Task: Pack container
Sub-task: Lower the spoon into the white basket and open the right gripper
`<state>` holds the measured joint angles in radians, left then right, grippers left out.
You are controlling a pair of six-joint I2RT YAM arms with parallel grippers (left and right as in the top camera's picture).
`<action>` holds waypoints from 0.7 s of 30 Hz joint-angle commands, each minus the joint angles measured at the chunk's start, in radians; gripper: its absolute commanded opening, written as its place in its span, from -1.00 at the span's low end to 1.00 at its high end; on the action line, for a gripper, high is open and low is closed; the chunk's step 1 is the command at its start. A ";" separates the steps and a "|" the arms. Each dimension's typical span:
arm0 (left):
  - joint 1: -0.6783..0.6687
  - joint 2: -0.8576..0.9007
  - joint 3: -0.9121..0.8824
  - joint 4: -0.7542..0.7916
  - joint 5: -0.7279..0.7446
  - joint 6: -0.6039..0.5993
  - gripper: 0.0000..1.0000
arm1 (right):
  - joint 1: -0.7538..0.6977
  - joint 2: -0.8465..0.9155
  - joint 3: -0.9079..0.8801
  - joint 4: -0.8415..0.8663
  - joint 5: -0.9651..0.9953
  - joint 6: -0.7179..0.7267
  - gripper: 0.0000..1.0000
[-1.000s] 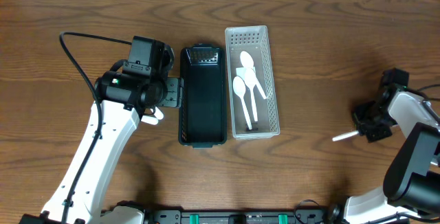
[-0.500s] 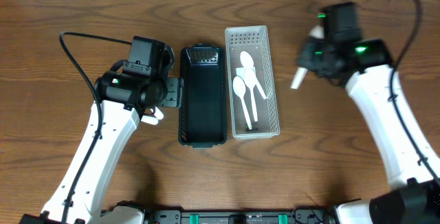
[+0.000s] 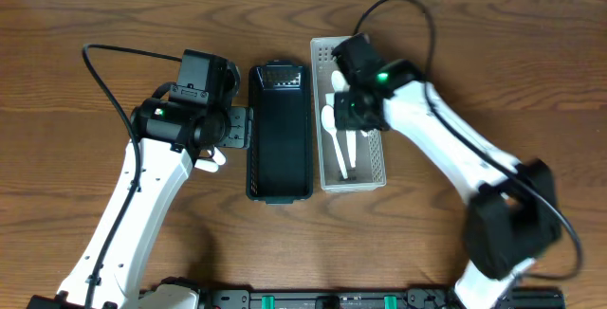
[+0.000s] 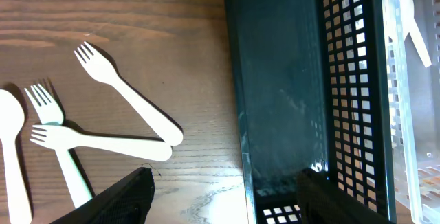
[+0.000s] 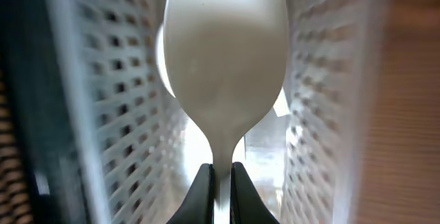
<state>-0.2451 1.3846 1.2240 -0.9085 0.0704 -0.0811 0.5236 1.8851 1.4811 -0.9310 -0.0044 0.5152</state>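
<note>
A black slotted container (image 3: 280, 148) lies beside a white perforated container (image 3: 372, 72) that holds white spoons (image 3: 340, 153). My right gripper (image 3: 354, 110) hovers over the white container, shut on a white spoon (image 5: 223, 66) by its handle, bowl pointing away between the container walls (image 5: 117, 100). My left gripper (image 3: 230, 129) is open at the black container's left side. In the left wrist view its fingers (image 4: 127, 200) straddle the black container's wall (image 4: 237, 114). Several white forks (image 4: 127, 100) lie on the wood to the left.
The forks are mostly hidden under my left arm in the overhead view, where only a white tip (image 3: 215, 157) shows. The table is brown wood (image 3: 493, 63). A black rail runs along the front edge (image 3: 313, 299).
My right arm swung from the table's right edge up and across to above the white container, carrying the spoon. My left arm has not moved.
</note>
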 commanded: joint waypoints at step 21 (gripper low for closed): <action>-0.003 0.001 0.018 0.000 -0.015 0.005 0.38 | -0.012 0.037 0.091 -0.042 -0.050 -0.139 -0.84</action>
<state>-0.2451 1.3846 1.2240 -0.9085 0.0704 -0.0811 0.5262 1.9961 1.5002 -0.9691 -0.0711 0.3882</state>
